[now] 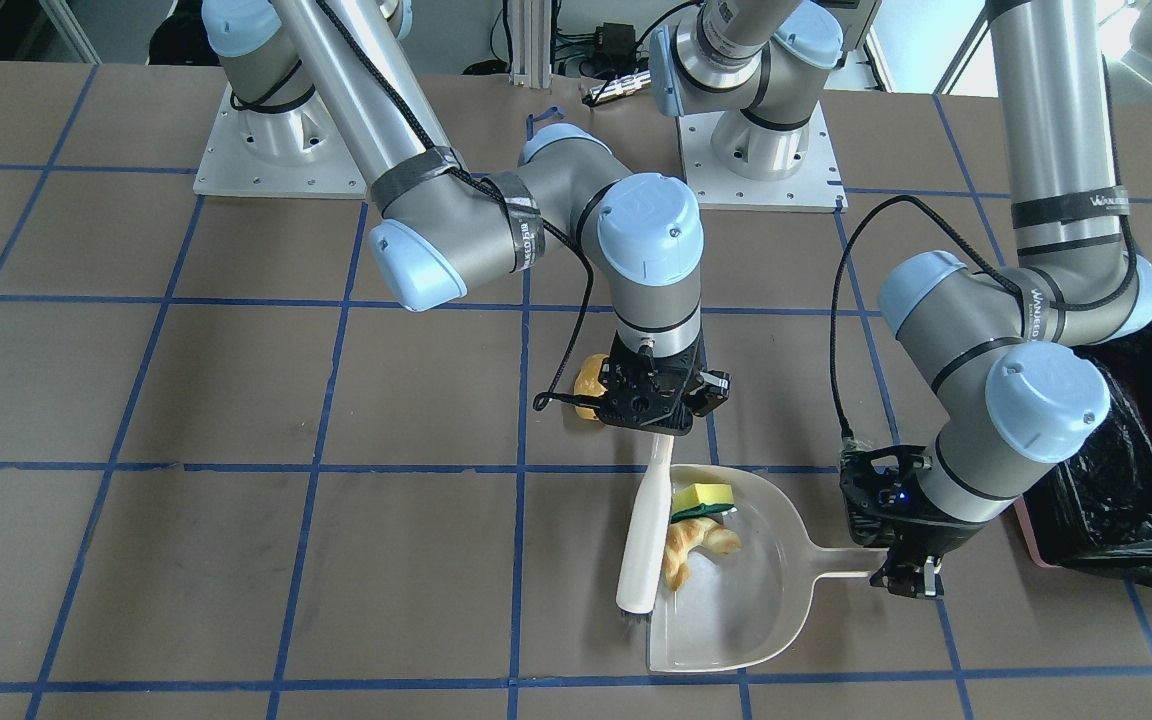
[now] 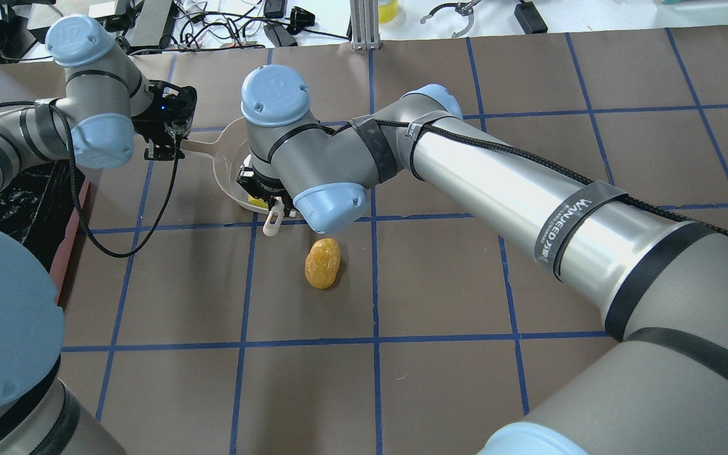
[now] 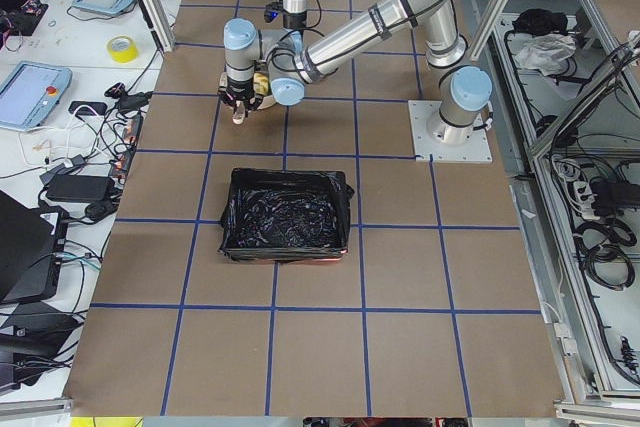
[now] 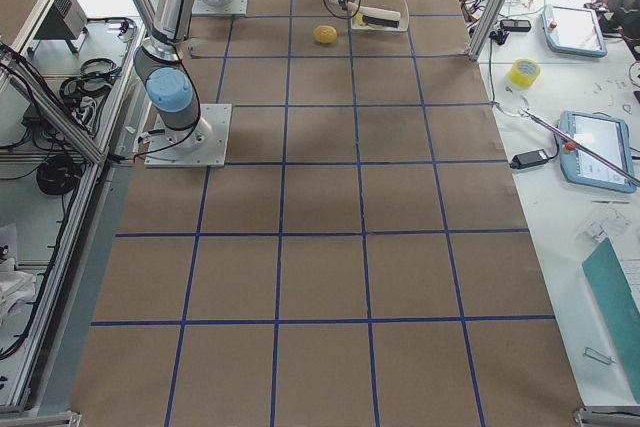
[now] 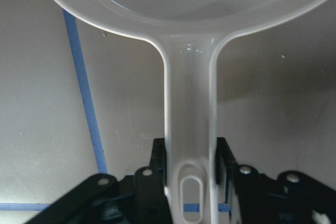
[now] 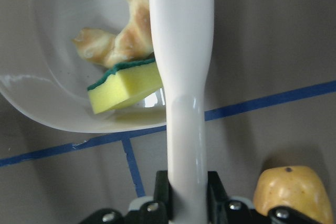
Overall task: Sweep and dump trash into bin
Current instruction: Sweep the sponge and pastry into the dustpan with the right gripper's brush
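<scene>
Currently: right end effector [image 1: 661, 410] clamped on long white plastic brush [image 1: 644, 530]; left end effector [image 1: 904, 577] clamped on flat beige dustpan [image 1: 756, 600] handle. Yellow sponge block with green side [image 1: 704, 497] and tan croissant-like bread piece [image 1: 693, 545] lie inside the pan. Golden-brown potato-shaped lump [image 2: 322, 263] sits on brown tabletop [image 2: 465, 284], overhead lower centre. Pink bin with black bag liner [image 1: 1126, 470] is at front-view right edge.

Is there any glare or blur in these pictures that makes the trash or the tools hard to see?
Right wrist view: a glossy streak on the brush and a bright patch on the dustpan by the sponge; the potato at the corner looks slightly soft. Left wrist view: the left gripper, close to the lens, is slightly blurred. Front-facing view: the top right background is washed out.
</scene>
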Robot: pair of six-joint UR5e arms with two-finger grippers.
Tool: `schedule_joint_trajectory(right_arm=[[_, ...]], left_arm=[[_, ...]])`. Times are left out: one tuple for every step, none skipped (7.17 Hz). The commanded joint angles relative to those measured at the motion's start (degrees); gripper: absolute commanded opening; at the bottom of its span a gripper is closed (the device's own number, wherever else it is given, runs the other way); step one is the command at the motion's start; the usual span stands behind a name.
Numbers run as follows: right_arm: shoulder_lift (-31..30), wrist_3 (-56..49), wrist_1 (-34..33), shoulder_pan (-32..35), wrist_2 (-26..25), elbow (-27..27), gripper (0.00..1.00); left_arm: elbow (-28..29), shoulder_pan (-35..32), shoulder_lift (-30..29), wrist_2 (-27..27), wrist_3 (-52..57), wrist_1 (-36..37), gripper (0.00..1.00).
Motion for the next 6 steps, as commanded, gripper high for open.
schedule_joint_trajectory(right_arm=[[-6.1, -2.6, 9.4, -2.1, -4.2, 0.7, 0.0], [-10.8, -5.0, 16.3, -3.6, -4.5, 1.0, 0.0], [-14.6, -6.9, 20.5, -4.9, -4.6, 2.6, 0.0], [-18.2, -9.1, 20.3, -5.8, -4.8, 7.4, 0.0], [-22.0, -9.2, 19.5, -5.5, -4.9, 13.1, 0.0], [-26.2, -8.9, 18.3, -5.4, -4.8, 18.6, 0.0]], left_arm=[[-0.5, 2.2, 1.6, -0.2, 1.5, -0.4, 0.0], [-1.4, 3.3, 3.1, -0.2, 1.7, -1.3, 0.0], [-4.2, 3.4, 5.8, -0.2, 1.7, -2.1, 0.0], [-9.8, 3.4, 10.0, -0.1, 1.8, -2.1, 0.0], [-16.4, 3.4, 14.4, -0.1, 1.8, -1.3, 0.0], [-20.9, 3.4, 18.5, 0.5, 3.2, -0.9, 0.0]])
